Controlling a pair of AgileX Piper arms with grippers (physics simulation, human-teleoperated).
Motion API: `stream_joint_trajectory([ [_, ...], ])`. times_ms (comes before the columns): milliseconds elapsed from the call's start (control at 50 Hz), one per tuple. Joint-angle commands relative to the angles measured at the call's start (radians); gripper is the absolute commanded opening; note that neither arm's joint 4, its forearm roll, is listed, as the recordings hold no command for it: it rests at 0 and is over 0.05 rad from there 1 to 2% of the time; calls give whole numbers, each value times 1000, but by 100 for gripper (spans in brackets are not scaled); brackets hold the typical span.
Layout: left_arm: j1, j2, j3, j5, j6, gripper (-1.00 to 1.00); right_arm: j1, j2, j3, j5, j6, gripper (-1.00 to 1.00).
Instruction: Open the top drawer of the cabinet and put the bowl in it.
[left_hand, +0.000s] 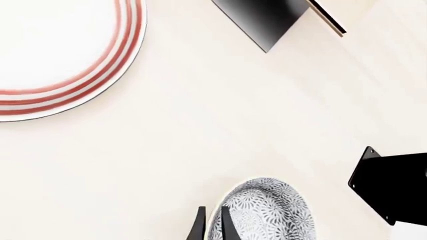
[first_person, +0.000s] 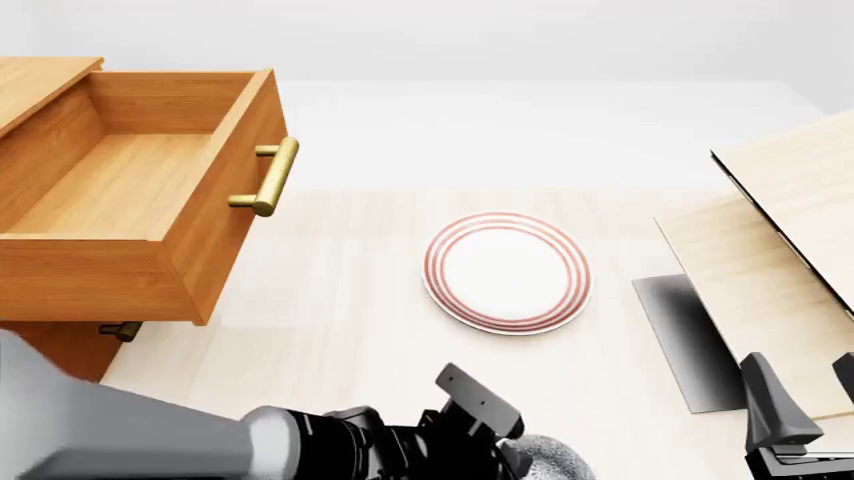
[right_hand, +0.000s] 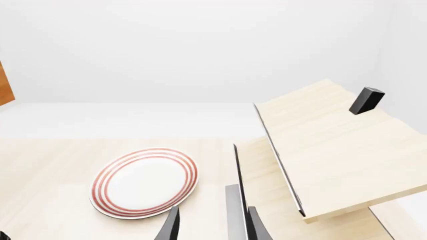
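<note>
Nearest the front camera, the left arm's grey link fills the bottom-left corner, its left gripper (first_person: 514, 462) low at the near edge. Its fingers (left_hand: 229, 227) straddle the rim of the bowl (left_hand: 267, 210), one inside and one outside, clamped on it above the table (first_person: 347, 320). Far left stands the cabinet (first_person: 40, 85) with the top drawer (first_person: 127, 190) pulled fully out. Right of it lies the red-ringed plate (first_person: 507, 270), then the pale slanted structure (first_person: 774, 250). The right gripper (right_hand: 210, 225) hovers with fingers apart, holding nothing
</note>
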Motion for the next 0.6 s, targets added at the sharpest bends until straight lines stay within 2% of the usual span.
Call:
stream_joint_trajectory([
  [20, 15, -40, -6, 35, 32, -100, 0, -1, 1, 0, -1, 100],
  [600, 70, -170, -6, 138, 82, -100, 0, -1, 1, 0, 0, 100],
])
